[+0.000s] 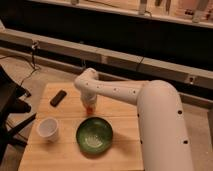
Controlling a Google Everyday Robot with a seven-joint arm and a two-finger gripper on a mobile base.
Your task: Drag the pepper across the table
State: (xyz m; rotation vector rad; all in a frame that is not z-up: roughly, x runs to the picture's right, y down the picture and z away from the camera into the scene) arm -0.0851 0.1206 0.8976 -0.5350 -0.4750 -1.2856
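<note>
Arm (161, 120) foremost — claw (90, 103) over pepper (90, 107)

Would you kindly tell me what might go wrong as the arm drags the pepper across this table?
The end effector is down over the orange pepper, right behind the green bowl; a pull toward the camera would probably knock the pepper against the bowl's rim. A drag leftward may hit the black object or the white cup. The arm hides most of the pepper, so a slip could go unnoticed.
</note>
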